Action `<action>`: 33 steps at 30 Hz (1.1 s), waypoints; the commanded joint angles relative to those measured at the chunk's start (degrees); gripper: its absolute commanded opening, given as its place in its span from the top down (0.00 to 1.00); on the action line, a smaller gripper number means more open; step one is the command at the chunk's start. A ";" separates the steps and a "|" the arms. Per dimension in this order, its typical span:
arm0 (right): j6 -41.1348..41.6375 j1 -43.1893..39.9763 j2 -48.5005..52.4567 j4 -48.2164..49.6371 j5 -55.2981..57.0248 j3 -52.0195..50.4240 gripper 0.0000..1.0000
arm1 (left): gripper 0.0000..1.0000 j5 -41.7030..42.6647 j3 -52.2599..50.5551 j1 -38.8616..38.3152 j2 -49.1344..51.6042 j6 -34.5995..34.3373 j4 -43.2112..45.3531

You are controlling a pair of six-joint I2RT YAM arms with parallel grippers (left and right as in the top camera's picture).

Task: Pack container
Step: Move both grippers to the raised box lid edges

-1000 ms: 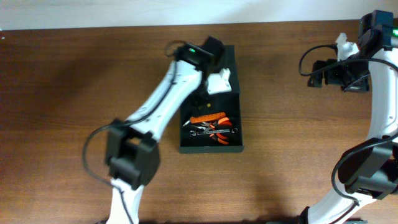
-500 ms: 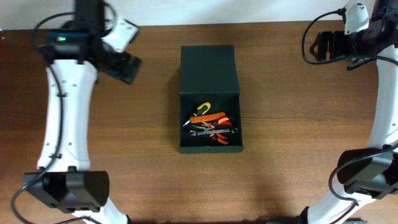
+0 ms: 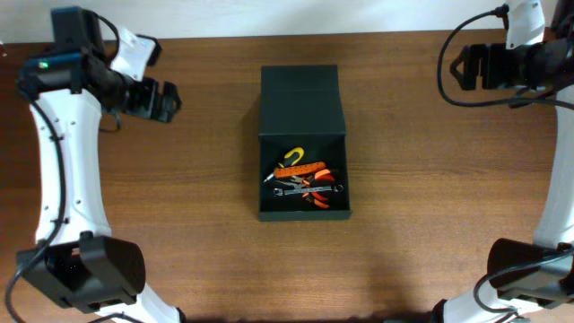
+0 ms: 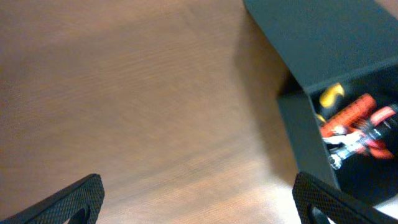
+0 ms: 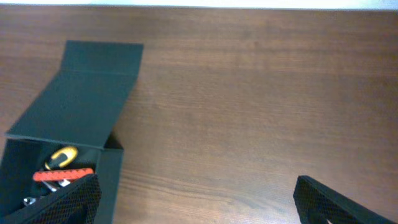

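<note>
No readable text, label, brand, number or sign in any view. The container shows plain matte dark lid and walls, no print visible from overhead or from either wrist view. The hand tools inside it are too small and blurred to make out any marking on handles or metal. The only sign-like thing is a small green indicator light on the left arm, with no characters.
</note>
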 commanded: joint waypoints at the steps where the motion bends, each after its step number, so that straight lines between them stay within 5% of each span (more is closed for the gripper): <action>1: -0.61 0.42 1.40 2.34 -5.95 -5.95 0.01 | 0.01 10.03 -10.40 0.04 -0.52 -1.51 4.83; 4: -0.42 0.48 3.41 3.23 -8.13 -9.35 0.01 | 0.01 13.33 -17.11 -0.02 -0.52 -2.97 10.84; 11: 2.95 2.51 11.23 2.69 -10.49 -10.25 0.40 | 0.11 13.86 -20.79 -2.54 1.60 -7.67 19.39; 12: 3.13 2.93 12.22 2.69 -10.58 -10.25 0.43 | 0.19 13.86 -20.79 -2.89 2.25 -8.61 20.31; 16: 3.78 4.70 16.04 2.86 -10.62 -10.25 0.48 | 0.23 15.17 -20.79 -3.80 5.66 -13.94 24.30; 25: 4.63 5.99 23.32 4.00 -16.70 -10.25 0.88 | 0.71 21.40 -20.79 -4.33 15.80 -18.56 27.98; 33: 4.83 6.47 28.17 4.17 -19.71 -10.25 0.96 | 0.87 21.42 -20.79 -8.00 20.17 -19.17 30.14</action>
